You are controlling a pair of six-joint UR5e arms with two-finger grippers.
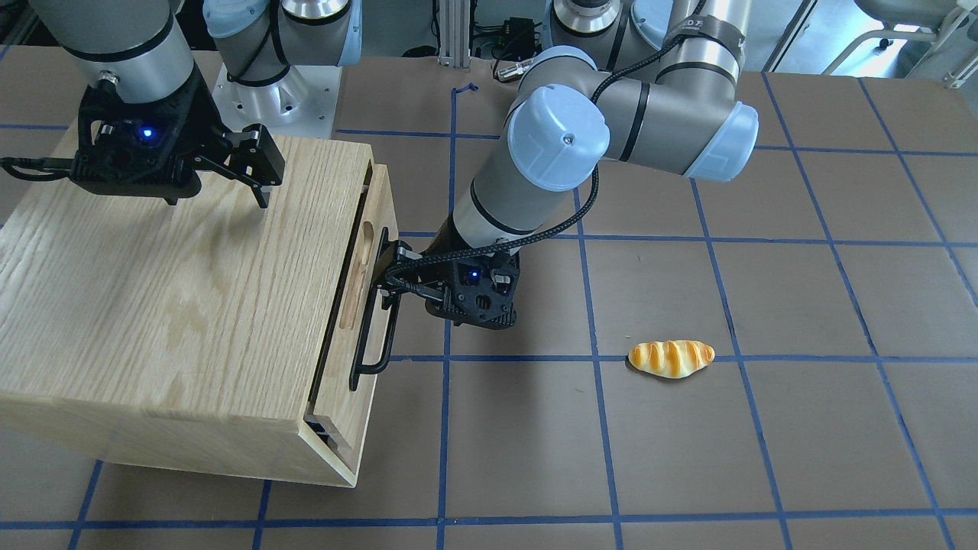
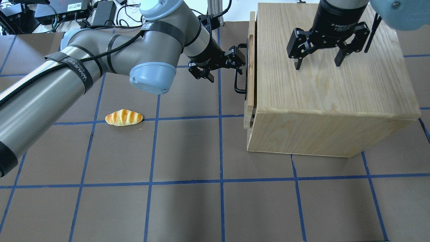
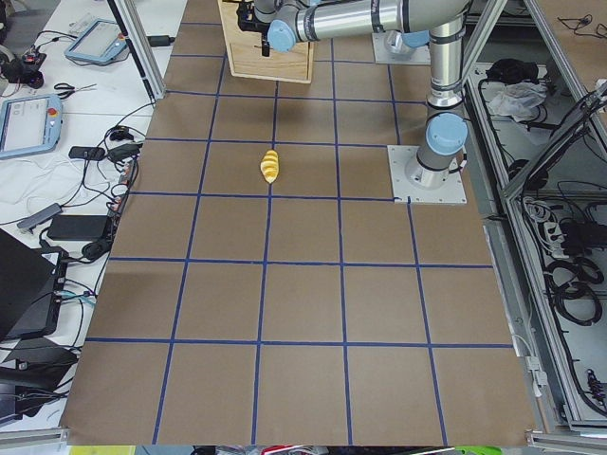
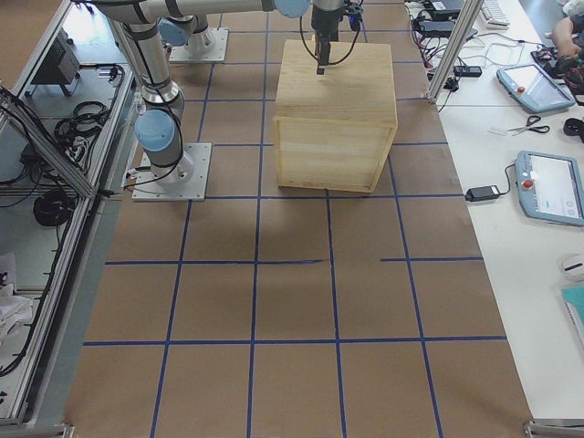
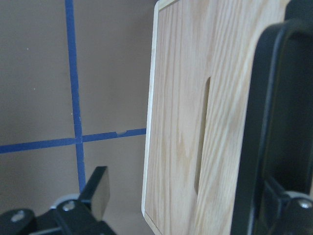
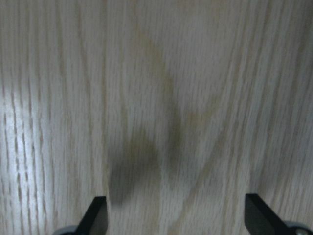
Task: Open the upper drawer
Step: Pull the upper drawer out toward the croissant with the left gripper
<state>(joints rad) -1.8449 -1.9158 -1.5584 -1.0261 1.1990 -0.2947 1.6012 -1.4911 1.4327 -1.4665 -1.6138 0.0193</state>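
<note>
Brown counter (image 2: 188, 201), blue tape grid

Near left: a toy bread roll (image 2: 124, 117) lying on a tape line, well apart from everything else

Right half: oak-grain cabinet (image 2: 329, 94) standing on the counter, its drawer face turned left. The upper drawer (image 1: 380, 200) sits at the top of that face, pulled out slightly, with a dark gap showing between its front panel and the cabinet box. The black bar handle (image 1: 367, 344) runs along the panel over an oblong recess (image 1: 353, 294)

Left gripper (image 1: 388, 272) is at the far part of the handle. Its fingers are apart and astride the bar. In the wrist view the bar lies close against one finger (image 5: 292, 211), while the other (image 5: 96, 192) stands clear over the counter

Farthest: right gripper (image 2: 317, 62) pointing down over the far part of the cabinet top, fingers spread wide with nothing between them. Whether the tips touch the wood cannot be told
</note>
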